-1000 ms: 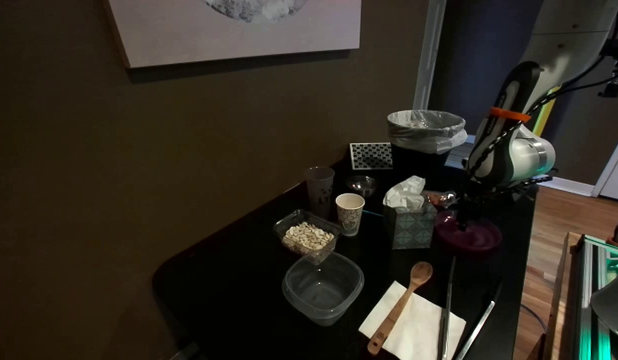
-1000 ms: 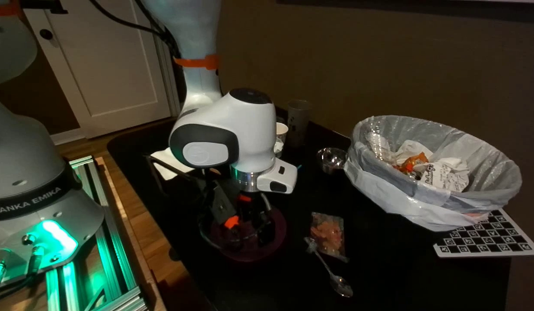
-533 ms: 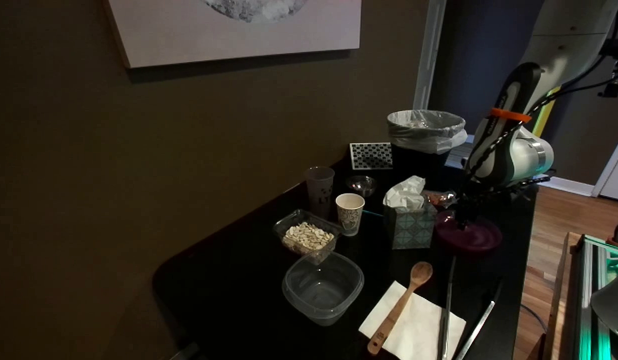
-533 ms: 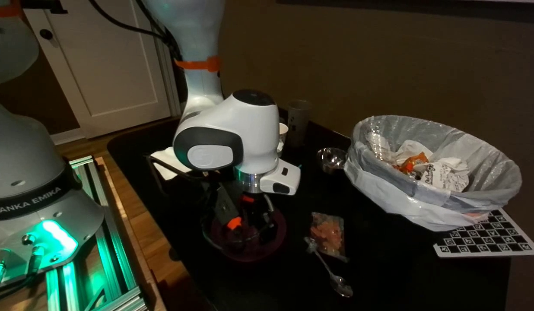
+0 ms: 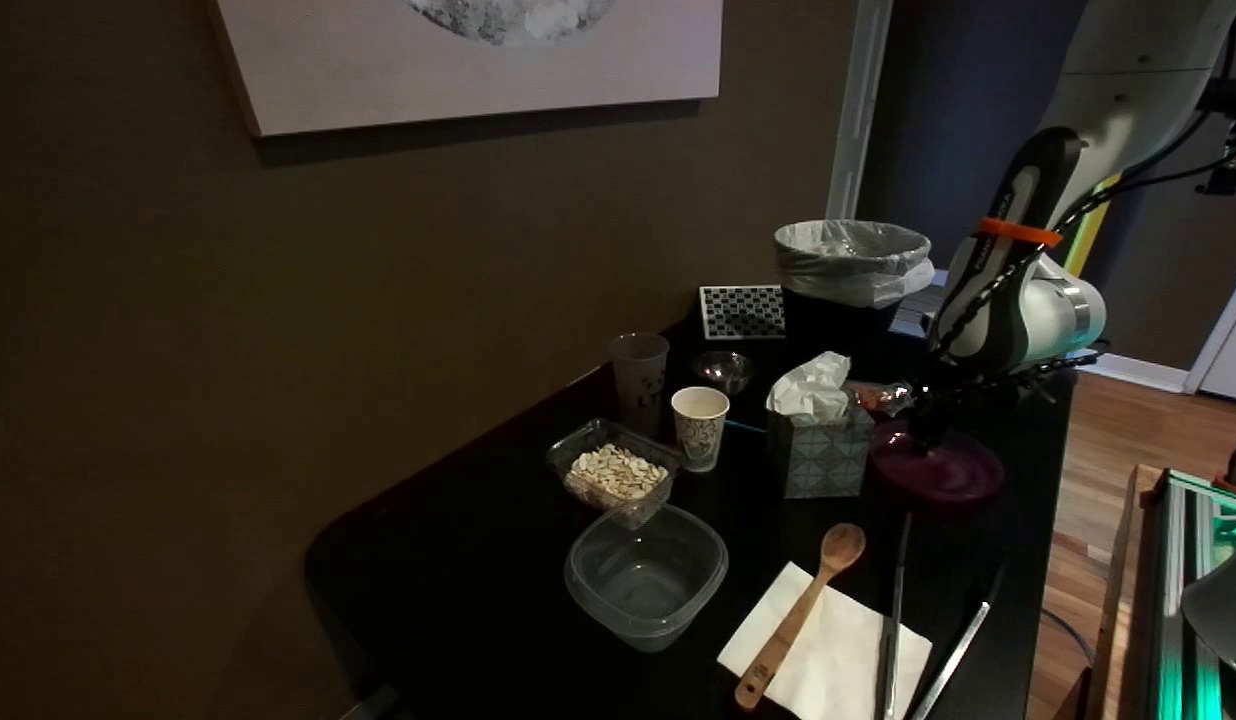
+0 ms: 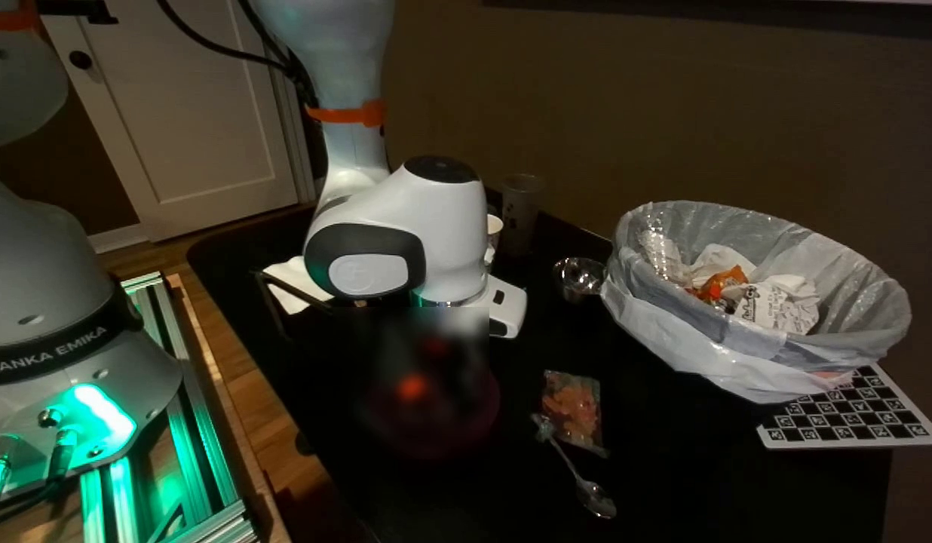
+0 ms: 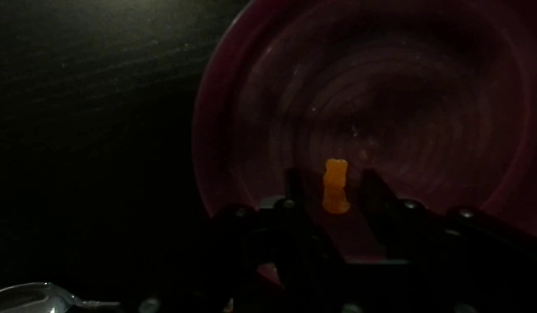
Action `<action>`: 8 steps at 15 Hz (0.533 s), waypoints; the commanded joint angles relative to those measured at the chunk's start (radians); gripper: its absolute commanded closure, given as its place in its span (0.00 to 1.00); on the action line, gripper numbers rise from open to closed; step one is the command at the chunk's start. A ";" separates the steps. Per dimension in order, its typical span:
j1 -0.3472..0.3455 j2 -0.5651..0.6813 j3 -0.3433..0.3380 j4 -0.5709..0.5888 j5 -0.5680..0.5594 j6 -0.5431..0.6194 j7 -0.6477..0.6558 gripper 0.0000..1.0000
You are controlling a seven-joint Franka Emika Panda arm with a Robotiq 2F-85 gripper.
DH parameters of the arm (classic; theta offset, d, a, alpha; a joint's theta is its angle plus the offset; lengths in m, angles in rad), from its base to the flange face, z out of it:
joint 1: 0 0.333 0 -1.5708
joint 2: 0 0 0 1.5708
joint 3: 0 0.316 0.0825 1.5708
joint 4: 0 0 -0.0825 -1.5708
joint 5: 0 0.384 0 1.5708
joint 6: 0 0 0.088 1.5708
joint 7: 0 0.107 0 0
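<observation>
My gripper point(image 7: 331, 174) is open in the wrist view, its two dark fingers reaching down over a dark purple dish point(image 7: 216, 108). A small orange bear-shaped gummy point(image 7: 336, 187) lies in the dish between the fingertips, with a gap on each side. The fingers do not appear to touch it. In an exterior view the gripper point(image 5: 923, 435) is a dark shape over the purple dish point(image 5: 963, 475), beside the tissue box. In an exterior view the gripper point(image 6: 428, 400) is blurred, and the dish point(image 6: 481, 422) shows around it. The gummy cannot be made out in either exterior view.
A patterned tissue box point(image 5: 823, 455) stands close beside the dish. A packet of orange pieces point(image 6: 575, 411) and a metal spoon point(image 6: 579, 475) lie near it. A lined trash bin point(image 6: 692, 362), a small metal bowl point(image 6: 579, 279), a paper cup point(image 5: 700, 430) and tongs point(image 5: 896, 620) are around.
The arm has shifted slightly to the right in an exterior view, mostly between one second and half a second ago. The dish and the other objects have not moved.
</observation>
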 commanded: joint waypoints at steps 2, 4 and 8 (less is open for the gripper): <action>-0.021 0.027 0.011 0.009 -0.037 0.035 0.037 0.67; -0.023 0.028 0.014 0.009 -0.037 0.035 0.038 0.76; -0.026 0.027 0.015 0.009 -0.040 0.036 0.040 0.79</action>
